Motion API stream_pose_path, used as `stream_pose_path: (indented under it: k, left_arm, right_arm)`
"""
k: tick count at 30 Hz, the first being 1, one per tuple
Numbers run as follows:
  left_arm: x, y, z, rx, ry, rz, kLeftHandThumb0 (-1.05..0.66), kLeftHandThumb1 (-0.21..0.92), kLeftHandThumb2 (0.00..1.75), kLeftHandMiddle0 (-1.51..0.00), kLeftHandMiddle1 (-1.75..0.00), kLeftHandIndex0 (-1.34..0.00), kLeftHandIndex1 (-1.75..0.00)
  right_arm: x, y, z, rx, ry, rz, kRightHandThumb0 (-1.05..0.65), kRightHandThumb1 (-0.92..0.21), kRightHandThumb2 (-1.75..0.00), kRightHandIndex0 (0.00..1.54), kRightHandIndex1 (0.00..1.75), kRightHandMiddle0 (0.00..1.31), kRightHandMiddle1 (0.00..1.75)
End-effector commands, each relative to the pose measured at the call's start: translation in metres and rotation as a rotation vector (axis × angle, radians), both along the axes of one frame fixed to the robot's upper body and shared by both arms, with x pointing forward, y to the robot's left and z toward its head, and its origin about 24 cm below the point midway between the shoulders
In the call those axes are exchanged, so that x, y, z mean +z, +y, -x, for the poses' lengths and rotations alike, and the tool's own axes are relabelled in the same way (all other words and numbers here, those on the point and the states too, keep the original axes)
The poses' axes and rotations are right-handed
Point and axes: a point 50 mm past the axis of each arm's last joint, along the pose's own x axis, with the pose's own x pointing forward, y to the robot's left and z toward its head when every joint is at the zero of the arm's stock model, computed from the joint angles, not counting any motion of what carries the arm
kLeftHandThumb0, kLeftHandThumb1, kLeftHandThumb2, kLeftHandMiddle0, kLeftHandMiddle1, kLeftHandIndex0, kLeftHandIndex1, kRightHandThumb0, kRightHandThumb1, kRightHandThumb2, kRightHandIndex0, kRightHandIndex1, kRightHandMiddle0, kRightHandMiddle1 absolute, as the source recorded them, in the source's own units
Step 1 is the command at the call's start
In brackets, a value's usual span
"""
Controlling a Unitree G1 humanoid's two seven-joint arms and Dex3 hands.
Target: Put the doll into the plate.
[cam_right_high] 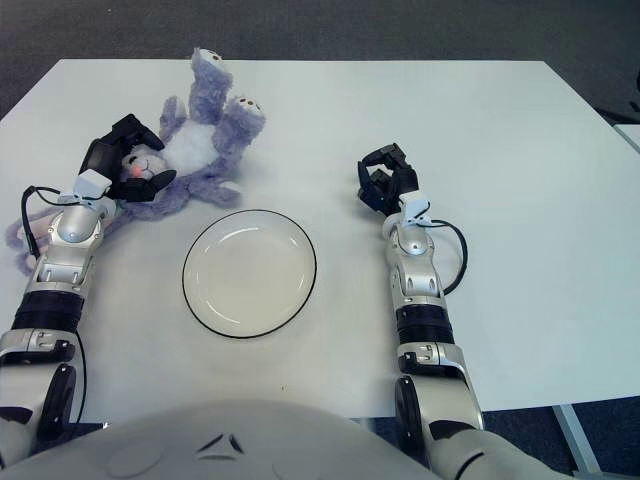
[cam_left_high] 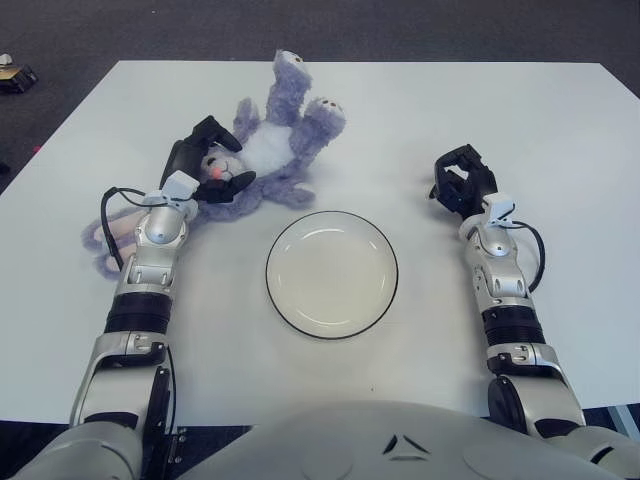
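Left hand (cam_left_high: 207, 160) fingers gripping doll (cam_left_high: 272, 150) head, beside plate (cam_left_high: 332, 273); right hand (cam_left_high: 458, 182) curled, empty.

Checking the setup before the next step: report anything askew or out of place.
The purple plush rabbit doll lies upside down, feet up, gripped at the head by the left hand, outside the white black-rimmed plate.

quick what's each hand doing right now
Left hand: shut on the doll, at its head.
Right hand: curled, holding nothing, right of the plate.

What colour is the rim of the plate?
The plate is white with a thin black rim, clearest in the left eye view.
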Motion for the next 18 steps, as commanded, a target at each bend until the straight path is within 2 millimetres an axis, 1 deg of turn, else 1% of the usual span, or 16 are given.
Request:
stream_pose_path:
  k: [1, 9, 13, 18]
  left_arm:
    - [0.004, -0.005, 0.001, -0.05, -0.025, 0.033, 0.09, 0.62, 0.52, -0.75, -1.75, -0.58, -1.75]
    - [0.005, -0.005, 0.001, -0.058, -0.024, 0.039, 0.09, 0.63, 0.5, -0.74, -1.75, -0.58, -1.75]
    - [0.008, -0.013, -0.004, -0.087, -0.018, 0.025, 0.08, 0.63, 0.49, -0.75, -1.75, -0.57, -1.75]
    - [0.012, -0.024, -0.012, -0.102, -0.014, 0.004, 0.07, 0.64, 0.47, -0.75, -1.75, -0.57, -1.75]
  right_arm:
    - [-0.03, -0.001, 0.011, -0.005, 0.148, -0.002, -0.37, -0.79, -0.63, 0.74, 1.68, 0.34, 1.68]
    - [-0.03, -0.001, 0.011, -0.004, 0.148, -0.002, -0.37, -0.79, -0.63, 0.74, 1.67, 0.34, 1.68]
    - [-0.029, -0.001, 0.009, 0.001, 0.148, 0.002, -0.37, -0.79, -0.63, 0.74, 1.68, 0.34, 1.68]
    - [-0.017, -0.002, 0.003, 0.011, 0.107, 0.019, -0.37, -0.8, -0.63, 0.74, 1.68, 0.33, 1.69]
